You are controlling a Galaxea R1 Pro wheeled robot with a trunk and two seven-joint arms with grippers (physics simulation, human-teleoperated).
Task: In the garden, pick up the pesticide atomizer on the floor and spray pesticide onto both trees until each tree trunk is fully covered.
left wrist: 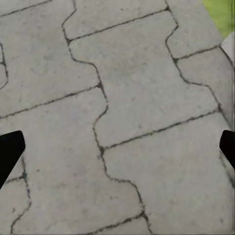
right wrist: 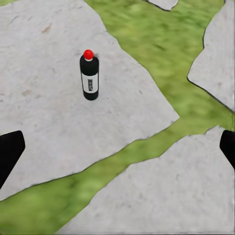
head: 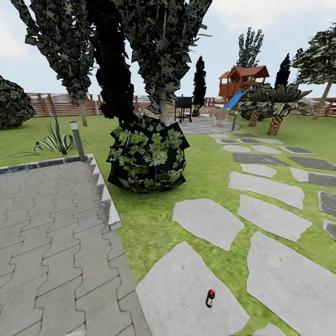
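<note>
While I hold both arms above the ground, the pesticide atomizer (right wrist: 89, 75), a black bottle with a red cap, stands upright on a grey stepping stone (head: 186, 294), near its right edge beside the grass. My right gripper (right wrist: 117, 152) hangs above it, fingers spread wide and empty; my left gripper (left wrist: 117, 147) gapes equally wide over paving (left wrist: 122, 98). A careless descent could topple the bottle and roll it away.

Smooth black atomizer (right wrist: 89, 77) with glossy red cap on rough matt grey stepping stone (right wrist: 58, 112).
</note>
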